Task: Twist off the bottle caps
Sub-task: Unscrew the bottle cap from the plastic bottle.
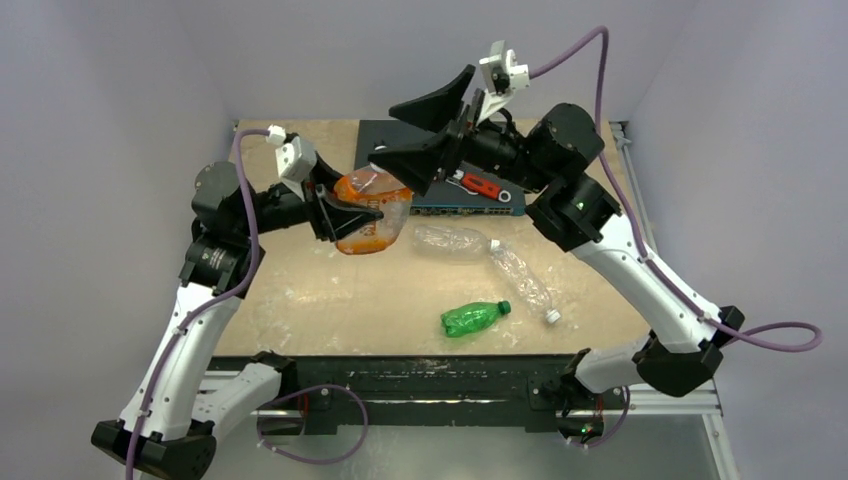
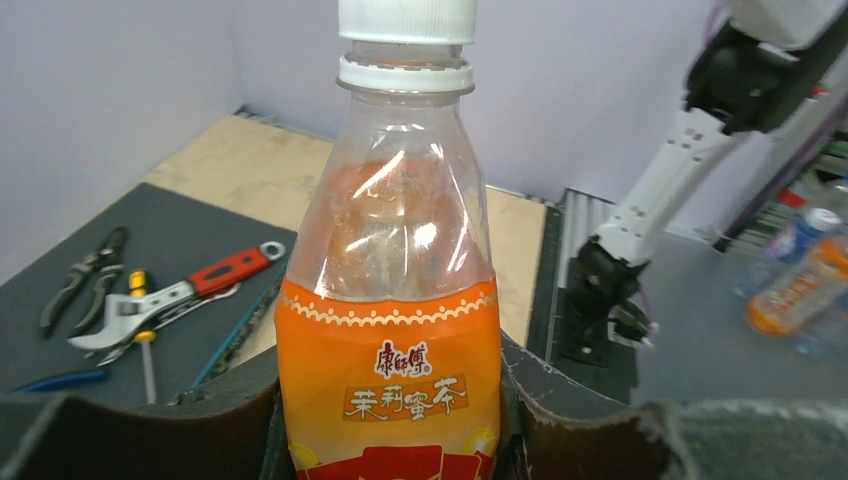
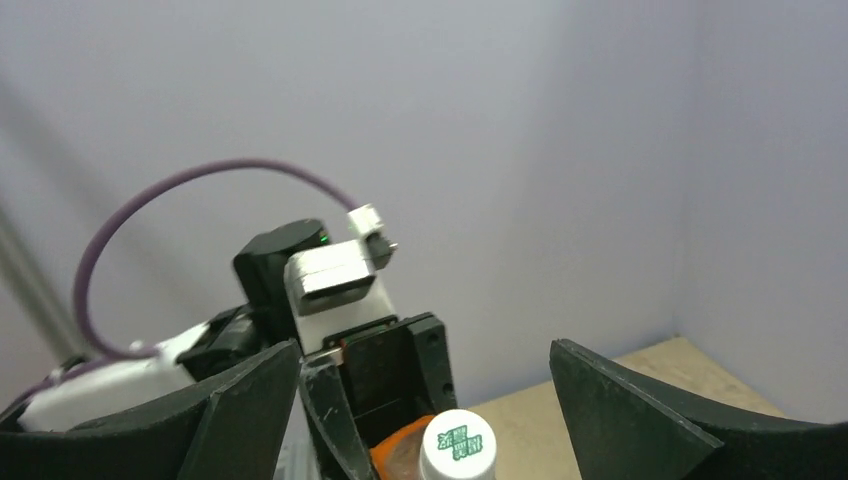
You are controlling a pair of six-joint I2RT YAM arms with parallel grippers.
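Note:
My left gripper (image 1: pixel 345 215) is shut on the squat bottle with the orange label (image 1: pixel 372 212), its fingers (image 2: pixel 215 415) pressing both sides of the label (image 2: pixel 390 380). The bottle is held off the table, and its white cap (image 2: pixel 407 20) sits on the neck. My right gripper (image 1: pixel 383 133) is open, its fingers (image 3: pixel 245 405) standing wide apart near that cap (image 3: pixel 457 445) without touching it. On the table lie two clear crinkled bottles (image 1: pixel 450 240) (image 1: pixel 522 278), both with white caps (image 1: pixel 552 316), and a green bottle (image 1: pixel 468 319) with a green cap (image 1: pixel 505 307).
A dark network switch at the back of the table carries pliers (image 2: pixel 85 275), a red-handled wrench (image 1: pixel 480 185) and a screwdriver. Purple cables loop from both wrists. Grey walls close in the back and sides.

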